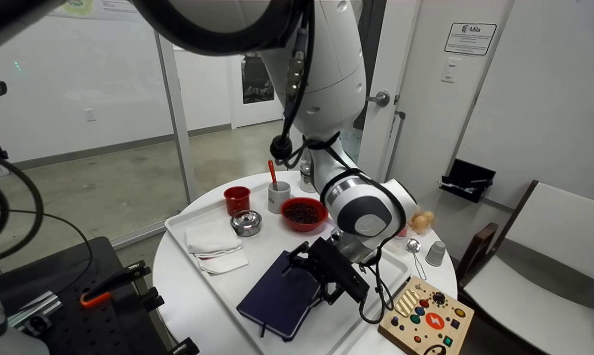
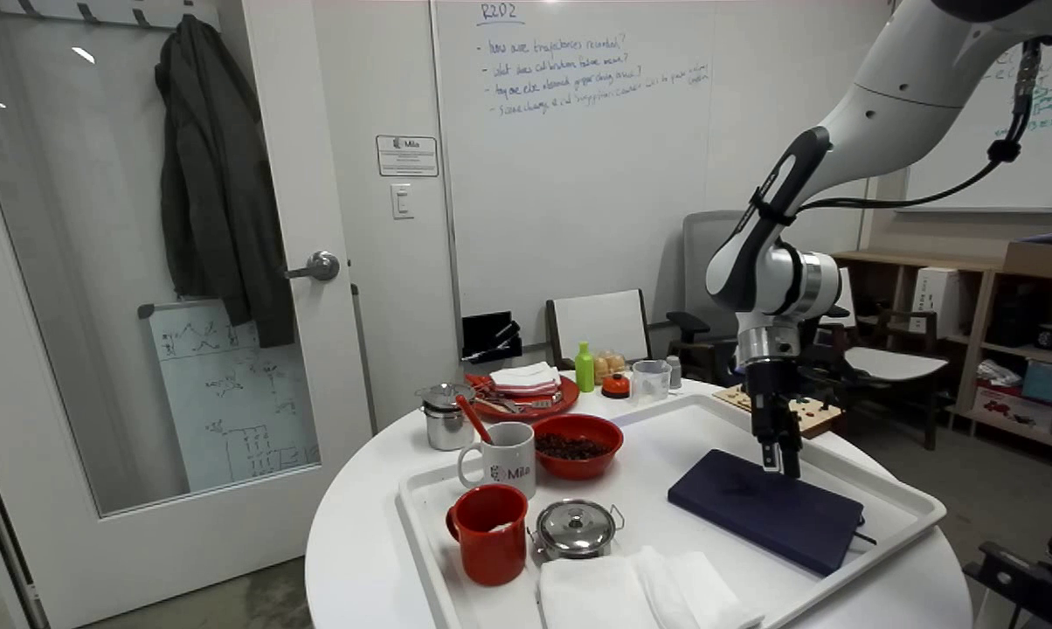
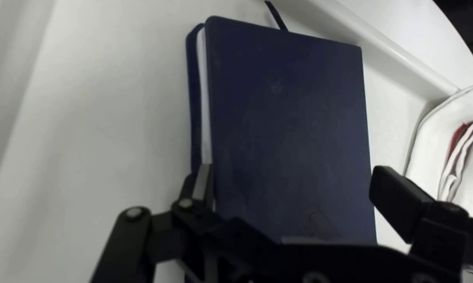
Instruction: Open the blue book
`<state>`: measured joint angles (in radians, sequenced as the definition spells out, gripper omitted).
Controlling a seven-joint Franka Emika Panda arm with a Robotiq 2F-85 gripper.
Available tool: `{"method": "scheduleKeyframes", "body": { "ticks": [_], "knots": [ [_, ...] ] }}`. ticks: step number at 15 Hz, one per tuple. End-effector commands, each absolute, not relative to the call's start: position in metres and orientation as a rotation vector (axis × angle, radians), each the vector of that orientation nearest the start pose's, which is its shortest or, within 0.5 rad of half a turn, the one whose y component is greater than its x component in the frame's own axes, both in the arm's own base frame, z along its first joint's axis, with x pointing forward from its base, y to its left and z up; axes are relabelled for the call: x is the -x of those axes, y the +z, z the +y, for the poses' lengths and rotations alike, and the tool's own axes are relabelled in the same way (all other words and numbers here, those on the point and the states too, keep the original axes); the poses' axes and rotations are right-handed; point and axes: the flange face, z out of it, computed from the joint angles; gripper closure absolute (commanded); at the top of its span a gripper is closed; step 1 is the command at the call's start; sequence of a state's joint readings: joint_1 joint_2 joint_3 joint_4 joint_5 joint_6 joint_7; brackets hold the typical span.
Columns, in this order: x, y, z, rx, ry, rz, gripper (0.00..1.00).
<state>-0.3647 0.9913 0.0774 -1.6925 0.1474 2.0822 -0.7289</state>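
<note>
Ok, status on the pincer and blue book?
Pincer open at the blue book, contact unclear; book shut, lying on the tray. White napkins beside the book, probably not in the way.

1. Both exterior views reach me bright, and the white table (image 1: 181, 293) is close to washing out.
2. In an exterior view I get glare streaks on the glass door (image 2: 80, 262), sharp highlights on the steel lid (image 2: 576, 527), and dimmer shelves (image 2: 980, 319).
3. In an exterior view the upright metal post (image 1: 174, 113) leans.
4. My wrist feed is greyer and soft: the near fingers (image 3: 397, 204) blur, and diffuse shadows cross the tray (image 3: 103, 110).
5. The blue book (image 3: 291, 129) shows a faint sheen there.
</note>
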Motion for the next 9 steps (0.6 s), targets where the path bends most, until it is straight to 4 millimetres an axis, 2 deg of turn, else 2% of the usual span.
{"method": "scheduleKeyframes", "body": {
  "ticks": [1,6,9],
  "knots": [
    [-0.547,0.007,-0.143,2.609,0.579,-0.437,0.00],
    [-0.548,0.019,-0.136,2.619,0.565,-0.468,0.00],
    [-0.548,0.028,-0.125,2.628,0.566,-0.525,0.00]
  ]
}}
